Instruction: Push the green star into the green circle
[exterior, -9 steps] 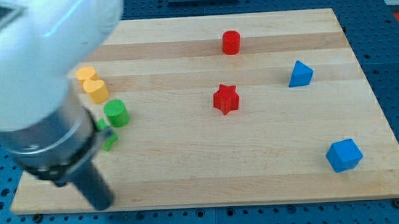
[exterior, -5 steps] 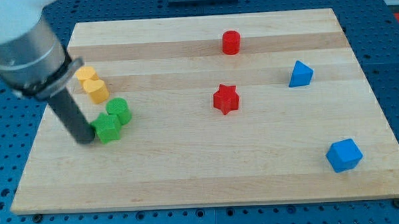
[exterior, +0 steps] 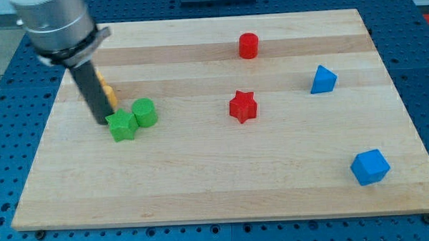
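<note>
The green star (exterior: 122,126) lies on the wooden board at the view's left. The green circle (exterior: 144,112), a short cylinder, stands just to its upper right, and the two touch. My tip (exterior: 102,121) is right against the star's upper left side. The dark rod rises from the tip up and to the left into the grey arm body at the view's top left.
A yellow block (exterior: 107,91) peeks out just behind the rod, mostly hidden. A red cylinder (exterior: 248,45) stands at the top centre, a red star (exterior: 243,106) in the middle, a blue triangular block (exterior: 323,79) at right, and a blue cube (exterior: 369,166) at lower right.
My tip moved up and to the right along the star's left side. The green star and green circle both shifted to the right and stayed pressed together. The arm now hides most of the yellow blocks.
</note>
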